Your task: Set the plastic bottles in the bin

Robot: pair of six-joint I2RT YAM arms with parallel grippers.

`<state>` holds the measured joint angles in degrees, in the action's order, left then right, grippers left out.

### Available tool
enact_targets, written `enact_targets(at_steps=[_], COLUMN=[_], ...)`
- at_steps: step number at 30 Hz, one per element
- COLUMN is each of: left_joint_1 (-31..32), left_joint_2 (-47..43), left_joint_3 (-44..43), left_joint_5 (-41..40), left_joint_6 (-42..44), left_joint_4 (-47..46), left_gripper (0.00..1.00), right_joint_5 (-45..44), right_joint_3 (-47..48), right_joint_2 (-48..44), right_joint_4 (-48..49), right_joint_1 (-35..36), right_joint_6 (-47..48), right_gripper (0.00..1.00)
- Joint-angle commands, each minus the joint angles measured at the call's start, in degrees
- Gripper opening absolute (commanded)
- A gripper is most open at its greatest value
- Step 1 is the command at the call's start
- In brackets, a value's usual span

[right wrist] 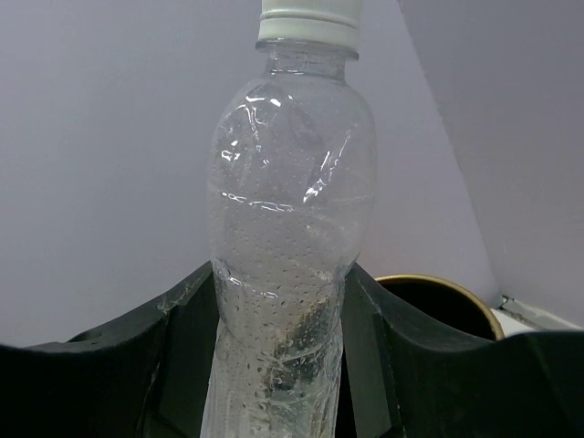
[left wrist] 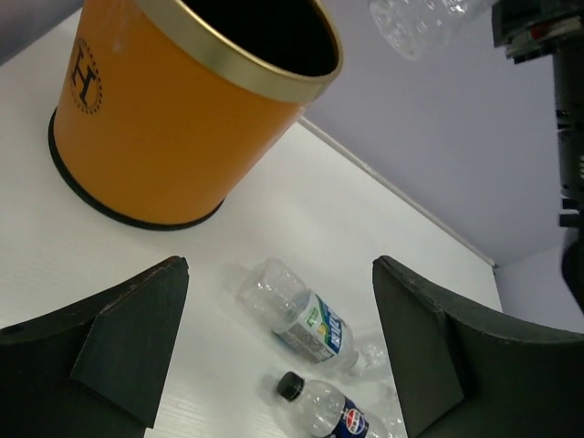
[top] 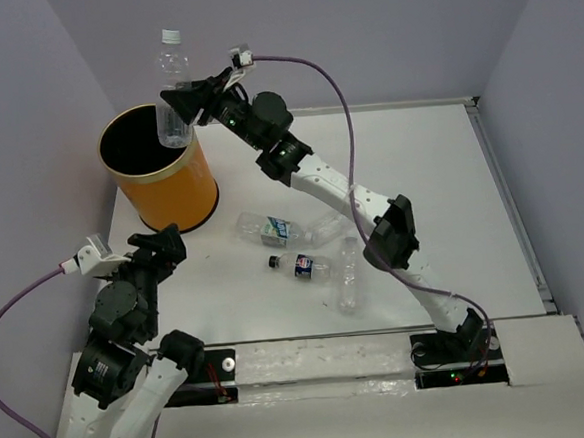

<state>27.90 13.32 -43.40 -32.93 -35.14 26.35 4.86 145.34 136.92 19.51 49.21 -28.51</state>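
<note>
Bottle (top: 170, 72), white-capped, gripped upright by right jaws above the bin (top: 165, 193) rim, apparently poised for release. The left jaws stand wide and empty, facing remaining bottles (top: 270, 229) lying on counter (top: 450, 188).

The bin (top: 175, 187) is orange, with a black inside, a pale gold rim, a black band at its foot and a dark letter H in a dotted ring. The far bottle (top: 172, 87) is clear with a white cap (right wrist: 307, 23). On the white counter (top: 420, 190), the labelled bottle (top: 271, 229) is clear with white, blue and green print. The nearer bottle (top: 303, 267) has a black cap (left wrist: 290, 387) and a dark blue label. The left claw (top: 165, 243) and the right claw (top: 178, 99) are black. The cable (top: 333, 86) is purple.
</note>
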Motion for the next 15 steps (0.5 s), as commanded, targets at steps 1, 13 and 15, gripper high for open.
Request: enact_targets(at_steps=[1,13,15], left_joint_1=[1.3,2.5,2.5], left_joint_2=[-1.5,0.7,0.7], left_joint_3=[1.1,2.0,2.4], left_joint_5=[0.8,2.3,2.5], left_joint_6=[-5.2,-5.5,-5.9], left_joint_4=[3.0,1.3,0.9], left_gripper=[0.91,0.91,0.91], right_joint_5=[-9.4,-19.4,-18.8], right_joint_3=[9.1,11.0,9.9], right_joint_2=[8.6,18.2,18.3], right_joint_4=[16.2,21.3,20.4], right_joint_1=[2.2,2.7,2.7], right_joint_6=[1.9,2.6,4.2], right_gripper=[0.36,0.44,0.47])
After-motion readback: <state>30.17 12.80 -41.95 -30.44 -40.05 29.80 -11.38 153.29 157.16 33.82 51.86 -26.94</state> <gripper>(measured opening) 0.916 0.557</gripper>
